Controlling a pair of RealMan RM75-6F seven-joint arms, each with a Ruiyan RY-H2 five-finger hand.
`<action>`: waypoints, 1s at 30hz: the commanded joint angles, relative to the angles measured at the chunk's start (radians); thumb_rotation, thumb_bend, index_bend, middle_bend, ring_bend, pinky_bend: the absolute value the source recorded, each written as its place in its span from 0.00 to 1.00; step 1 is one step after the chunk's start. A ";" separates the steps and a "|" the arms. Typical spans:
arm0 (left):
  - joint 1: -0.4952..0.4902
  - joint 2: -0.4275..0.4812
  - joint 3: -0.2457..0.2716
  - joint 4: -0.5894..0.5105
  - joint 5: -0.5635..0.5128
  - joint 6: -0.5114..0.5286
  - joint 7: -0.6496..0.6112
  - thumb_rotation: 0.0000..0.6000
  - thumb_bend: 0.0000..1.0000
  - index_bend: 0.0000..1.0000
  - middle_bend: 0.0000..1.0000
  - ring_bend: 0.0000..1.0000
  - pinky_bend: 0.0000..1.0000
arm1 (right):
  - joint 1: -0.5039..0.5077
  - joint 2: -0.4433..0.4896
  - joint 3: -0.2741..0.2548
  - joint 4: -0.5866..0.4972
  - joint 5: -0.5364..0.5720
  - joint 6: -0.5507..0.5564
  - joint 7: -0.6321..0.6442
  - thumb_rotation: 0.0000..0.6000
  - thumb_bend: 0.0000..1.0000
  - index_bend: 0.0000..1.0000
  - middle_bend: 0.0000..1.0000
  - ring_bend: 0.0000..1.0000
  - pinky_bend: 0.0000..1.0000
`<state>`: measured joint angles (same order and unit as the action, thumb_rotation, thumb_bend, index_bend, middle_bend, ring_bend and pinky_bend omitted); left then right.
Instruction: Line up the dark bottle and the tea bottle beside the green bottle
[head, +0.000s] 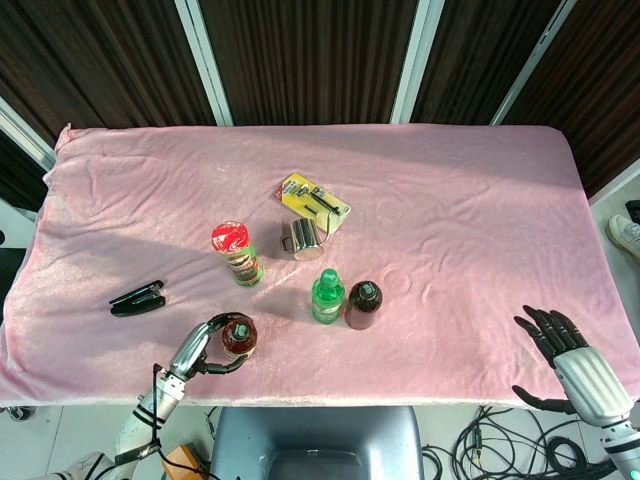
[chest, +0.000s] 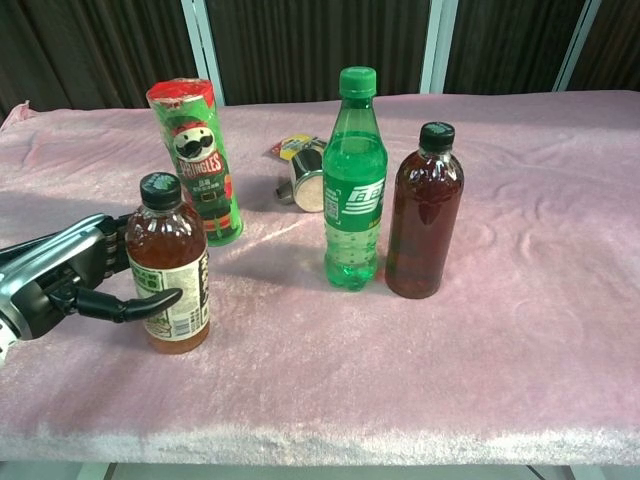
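The green bottle (head: 326, 296) (chest: 354, 190) stands upright near the table's front middle. Just to its right stands the dark bottle (head: 362, 304) (chest: 425, 215), close beside it. The tea bottle (head: 238, 336) (chest: 170, 270), amber with a white label, is upright further left near the front edge. My left hand (head: 195, 350) (chest: 70, 280) grips it from the left, fingers behind and thumb across the label. My right hand (head: 578, 365) hangs off the table's front right corner, fingers spread and holding nothing; the chest view does not show it.
A Pringles can (head: 237, 253) (chest: 198, 160) stands behind the tea bottle. A metal cup (head: 304, 239) (chest: 308, 190) and a yellow package (head: 314, 201) lie behind the green bottle. A black stapler (head: 137, 299) lies at the left. Pink cloth (head: 480, 220) covers the table.
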<state>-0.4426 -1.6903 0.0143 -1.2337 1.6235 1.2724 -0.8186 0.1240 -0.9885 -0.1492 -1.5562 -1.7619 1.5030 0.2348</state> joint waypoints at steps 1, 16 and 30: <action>0.002 -0.012 -0.012 0.010 -0.007 0.015 -0.001 1.00 0.36 0.55 0.63 0.40 0.31 | -0.001 0.002 0.000 0.001 -0.003 -0.001 0.003 1.00 0.33 0.00 0.00 0.00 0.11; -0.018 -0.055 -0.110 -0.032 -0.075 0.042 -0.016 1.00 0.56 0.65 0.71 0.47 0.41 | 0.001 0.003 0.004 -0.001 -0.014 -0.019 0.006 1.00 0.33 0.00 0.00 0.00 0.11; -0.144 -0.116 -0.216 -0.026 -0.172 -0.114 0.165 1.00 0.56 0.61 0.65 0.42 0.35 | 0.004 0.001 0.014 -0.006 0.005 -0.045 -0.004 1.00 0.33 0.00 0.00 0.00 0.11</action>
<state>-0.5753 -1.7956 -0.1903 -1.2700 1.4631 1.1701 -0.6600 0.1270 -0.9872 -0.1358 -1.5612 -1.7553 1.4586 0.2316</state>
